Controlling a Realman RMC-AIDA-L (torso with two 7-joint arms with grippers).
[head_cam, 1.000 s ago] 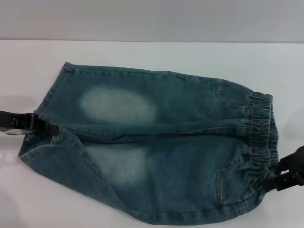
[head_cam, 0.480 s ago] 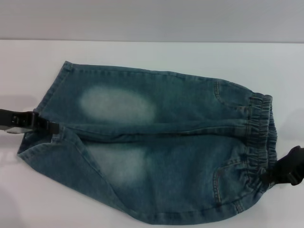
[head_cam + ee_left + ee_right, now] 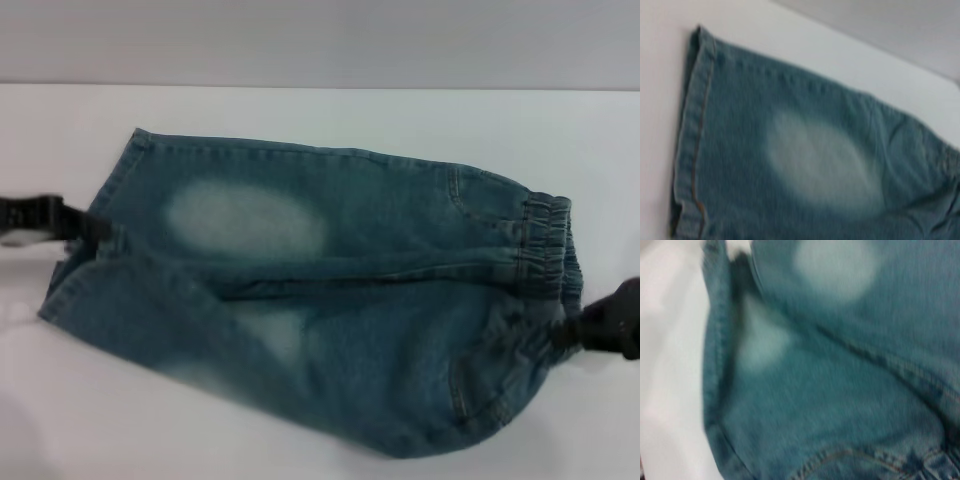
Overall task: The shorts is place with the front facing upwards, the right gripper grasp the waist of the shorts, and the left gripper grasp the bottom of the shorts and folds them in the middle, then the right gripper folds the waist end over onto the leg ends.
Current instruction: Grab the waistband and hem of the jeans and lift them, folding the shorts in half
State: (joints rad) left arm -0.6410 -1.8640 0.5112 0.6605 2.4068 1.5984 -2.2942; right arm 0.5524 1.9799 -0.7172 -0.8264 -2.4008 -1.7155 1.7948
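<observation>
- The shorts [image 3: 330, 300] lie front up across the white desk [image 3: 300, 110], waist [image 3: 548, 260] toward my right, leg ends [image 3: 95, 250] toward my left.
- The near leg is lifted off the desk and rolling up toward the far leg; the far leg lies flat, its pale faded patch plain in the left wrist view.
- The right pincer [image 3: 610, 320] sits at the near end of the waist, and the elastic bunches toward it, so I judge it clamped on the waist, though its fingertips are buried in denim.
- The left pincer [image 3: 60, 218] is at the leg ends, touching the hem where the two legs meet; the cloth pulls toward it, so I read it as gripping the bottom of the shorts.
- Step in hand, as I judge it: the lengthwise fold, roughly midway.
- Risks: if one pincer travels faster than the other, the near leg will land skewed, hems misaligned.
- A thin grip on the hem could slip under tension and drop the leg short.
- Dragging rather than lifting could pull the far leg out of place.
</observation>
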